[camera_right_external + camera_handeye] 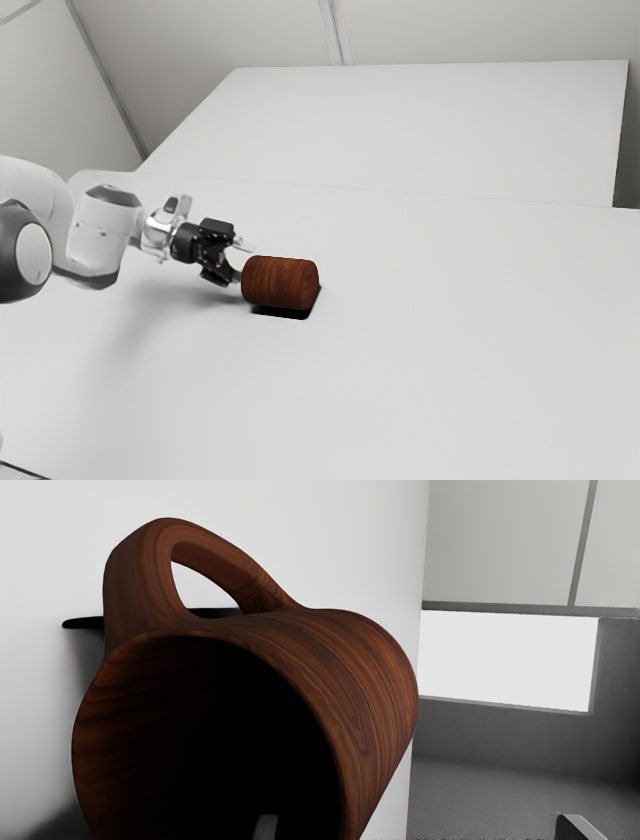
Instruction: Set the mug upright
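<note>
Inward from the far edge [450, 196] of the bench [450, 320], the open gripper [242, 260] straddles the wall [335, 760] of the sideways mug [280, 282] and should pinch squarely before tipping it mouth-up.

A broad white table [450, 360] holds one mug [280, 282] (reddish brown, wood-grained), lying on its side, mouth toward the exterior view's left.

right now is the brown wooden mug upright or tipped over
Tipped: the brown wooden mug is on its side, its open mouth facing the pincer.
</note>
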`<state>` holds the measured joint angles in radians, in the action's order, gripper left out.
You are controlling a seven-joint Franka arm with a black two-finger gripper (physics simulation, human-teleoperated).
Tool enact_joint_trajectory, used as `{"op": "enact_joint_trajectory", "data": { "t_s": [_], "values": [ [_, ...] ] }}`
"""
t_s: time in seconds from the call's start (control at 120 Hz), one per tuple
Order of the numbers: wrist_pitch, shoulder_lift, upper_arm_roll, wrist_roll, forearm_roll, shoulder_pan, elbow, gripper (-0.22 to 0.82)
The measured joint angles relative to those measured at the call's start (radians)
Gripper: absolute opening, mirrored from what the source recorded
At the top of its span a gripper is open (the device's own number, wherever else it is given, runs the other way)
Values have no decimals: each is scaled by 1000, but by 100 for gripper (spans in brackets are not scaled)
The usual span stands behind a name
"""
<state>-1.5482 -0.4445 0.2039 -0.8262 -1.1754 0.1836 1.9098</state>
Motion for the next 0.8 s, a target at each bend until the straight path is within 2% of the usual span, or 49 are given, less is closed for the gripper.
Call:
{"op": "enact_joint_trajectory", "data": {
  "t_s": [0.158, 0.317, 0.45, 0.625, 0.8],
  "values": [
    [38, -6, -4, -20, -40, -5, 3, 58],
    [50, -7, -3, -39, -52, -6, 2, 17],
    [51, -7, -3, -51, -56, -5, 2, -2],
    [48, 2, -3, -64, -59, -9, 1, -12],
    [39, 72, -2, -68, -43, -19, -6, -16]
  ]
}}
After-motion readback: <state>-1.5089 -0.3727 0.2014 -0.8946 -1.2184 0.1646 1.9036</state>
